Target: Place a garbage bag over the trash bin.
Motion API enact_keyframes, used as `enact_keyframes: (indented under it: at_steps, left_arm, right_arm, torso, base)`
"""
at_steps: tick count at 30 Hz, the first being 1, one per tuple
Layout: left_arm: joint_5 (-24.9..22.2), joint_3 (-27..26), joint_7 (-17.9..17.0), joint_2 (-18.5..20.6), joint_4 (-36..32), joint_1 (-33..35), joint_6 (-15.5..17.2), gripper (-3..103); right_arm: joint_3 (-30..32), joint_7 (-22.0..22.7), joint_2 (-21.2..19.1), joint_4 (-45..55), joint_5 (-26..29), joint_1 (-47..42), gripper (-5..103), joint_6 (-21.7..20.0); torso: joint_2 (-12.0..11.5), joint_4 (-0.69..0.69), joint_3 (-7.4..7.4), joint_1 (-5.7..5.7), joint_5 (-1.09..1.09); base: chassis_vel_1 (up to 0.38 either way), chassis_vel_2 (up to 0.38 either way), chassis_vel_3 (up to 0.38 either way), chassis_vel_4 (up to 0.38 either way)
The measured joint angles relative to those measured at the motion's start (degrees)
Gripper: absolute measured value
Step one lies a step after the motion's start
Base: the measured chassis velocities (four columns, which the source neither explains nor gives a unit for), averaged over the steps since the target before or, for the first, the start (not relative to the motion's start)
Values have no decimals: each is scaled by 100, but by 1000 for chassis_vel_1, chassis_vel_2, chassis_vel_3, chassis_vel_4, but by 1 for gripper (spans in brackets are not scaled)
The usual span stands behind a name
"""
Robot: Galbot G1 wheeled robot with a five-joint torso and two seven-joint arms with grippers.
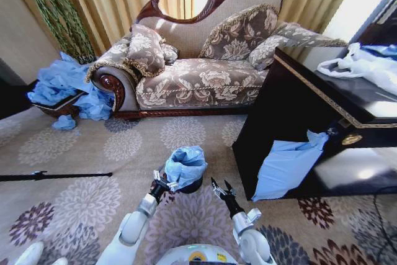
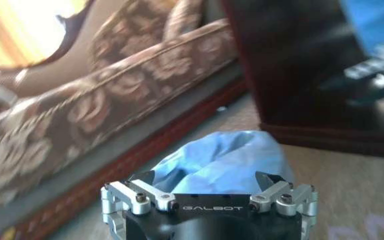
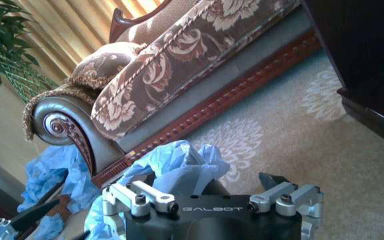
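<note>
The trash bin [image 1: 191, 185], a small black round container, stood on the patterned carpet [image 1: 93, 197] directly in front of the robot, between the sofa [image 1: 198, 72] and the robot's base. The garbage bag [image 1: 185, 163], light blue and wrinkled, was bunched over the bin's mouth and rose above its rim, so that only a dark band of the bin's wall showed beneath it. The left gripper [image 1: 162, 180] was at the bin's left side, right against the bag's lower edge; in the left wrist view its two fingers were spread apart, with the bag [image 2: 222, 162] lying just beyond and between them, not clamped. The right gripper [image 1: 219, 185] hovered near the bin's right side, a little apart from it, with its dark fingers spread; in the right wrist view the bag [image 3: 178, 165] lay just ahead of the gripper's body, and the fingers held nothing. To the right stood a dark cabinet [image 1: 298, 110] with a gold trim line; a further blue bag [image 1: 285, 162] hung from its front down toward the floor, and a white plastic bag [image 1: 360, 66] lay on its top. At the left, beside the sofa's curled arm, a heap of blue bags [image 1: 65, 88] spilled over a brown basket [image 1: 59, 108]. A thin black rod [image 1: 56, 175] lay across the carpet at the left.
</note>
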Motion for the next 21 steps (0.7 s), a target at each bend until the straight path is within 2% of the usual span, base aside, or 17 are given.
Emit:
enact_keyframes:
  at_steps: [3,4,9,10,11,13,16,18,19,20,21]
  left_arm:
    - [743,264,-107,18,235,-151,-254,100]
    - [743,264,-107,18,235,-151,-254,100]
    - [1479,436,-253,-111,523,-306,-340,100]
    - [1479,436,-253,-111,523,-306,-340,100]
    - [1605,439,-277,-128,566,-315,-380,103]
    - [1853,440,-330,-141,631,-319,-440,100]
    - [1975,439,-376,-136,744,-343,-523,93]
    - [2010,435,-385,-136,782,-361,-566,93]
    - [2035,432,-391,-137,833,-383,-591,84]
    - [2039,426,-392,-142,888,-401,-599,78]
    - [2039,426,-392,-142,888,-401,-599,78]
  right_arm:
    - [7,6,31,-8,-24,18,100,6]
    - [7,6,31,-8,-24,18,100,6]
    - [52,14,55,4,-52,-24,100,25]
    - [52,14,55,4,-52,-24,100,25]
    - [63,14,55,8,-57,-35,100,32]
    - [82,16,65,17,-62,-54,100,41]
    - [87,23,85,25,-70,-58,100,49]
    - [88,33,94,32,-74,-58,100,50]
    - [89,38,103,33,-87,-58,100,53]
    - [89,39,108,34,-99,-59,100,57]
    - [89,39,108,34,-99,-59,100,57]
  torso:
    - [0,0,0,0,0]
    - [0,0,0,0,0]
    - [0,0,0,0,0]
    - [0,0,0,0,0]
    - [0,0,0,0,0]
    - [0,0,0,0,0]
    - [-1,0,0,0,0]
    - [-1,0,0,0,0]
    - [-1,0,0,0,-1]
    - [-1,0,0,1,0]
    - [-1,0,0,1,0]
  base:
    - [0,0,0,0]
    - [0,0,0,0]
    - [0,0,0,0]
    - [0,0,0,0]
    - [0,0,0,0]
    - [0,0,0,0]
    - [0,0,0,0]
    - [0,0,0,0]
    - [0,0,0,0]
    - [0,0,0,0]
    - [0,0,0,0]
